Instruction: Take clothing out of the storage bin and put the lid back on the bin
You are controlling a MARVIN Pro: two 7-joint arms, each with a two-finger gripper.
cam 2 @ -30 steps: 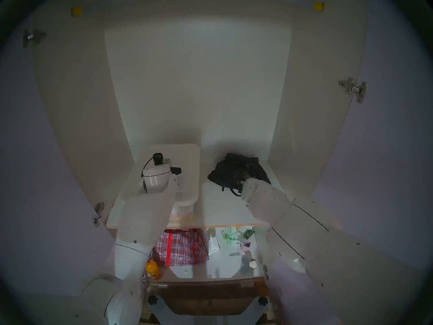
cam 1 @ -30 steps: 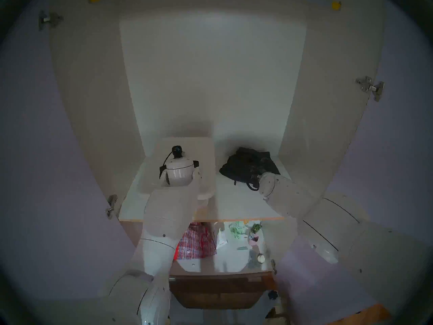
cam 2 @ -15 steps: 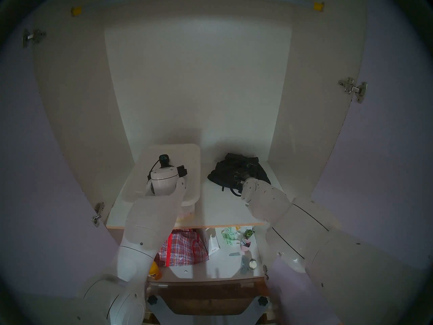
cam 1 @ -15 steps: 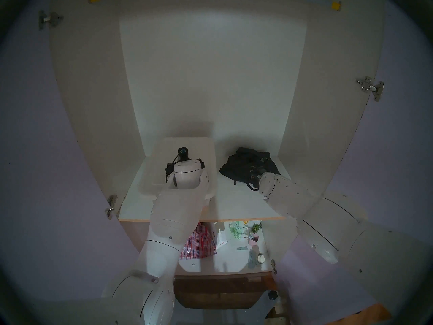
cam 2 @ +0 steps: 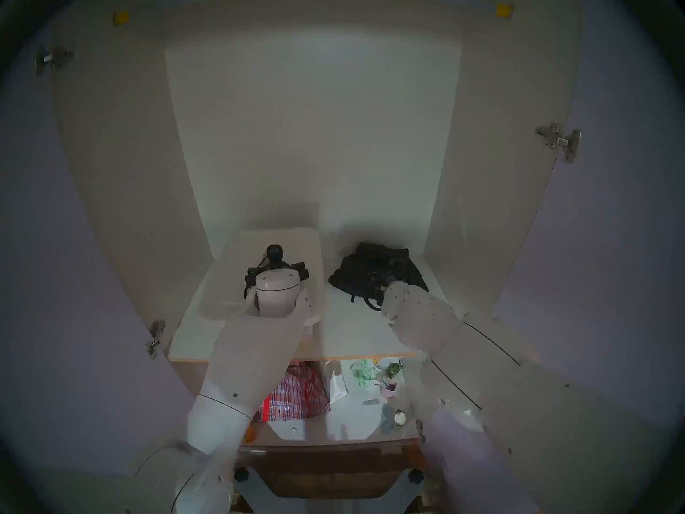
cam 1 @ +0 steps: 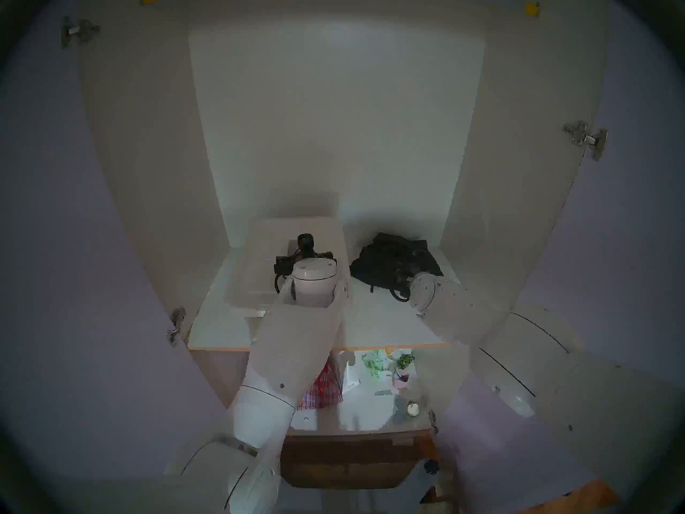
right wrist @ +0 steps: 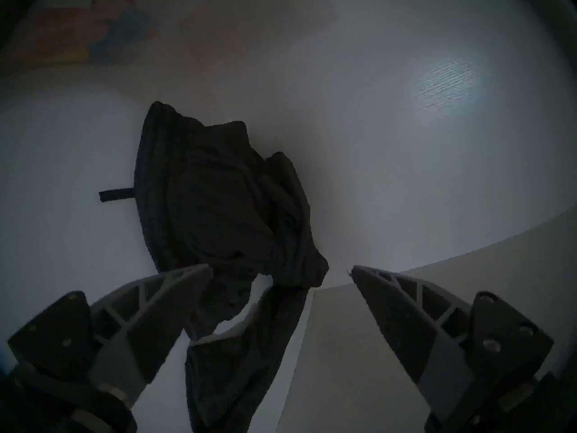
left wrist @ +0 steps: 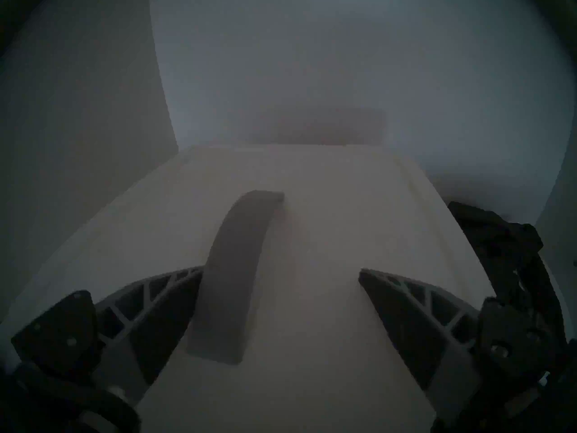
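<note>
I am reaching both arms into an open cupboard, working on its white shelf. The lid is lying over the storage bin on the shelf's left, so the bin can close. The clothing is lying heaped on the right, already out. My left end effector is spread open beside the lid's grey handle, gripping nothing. My right end effector is open too, released over the clothing.
</note>
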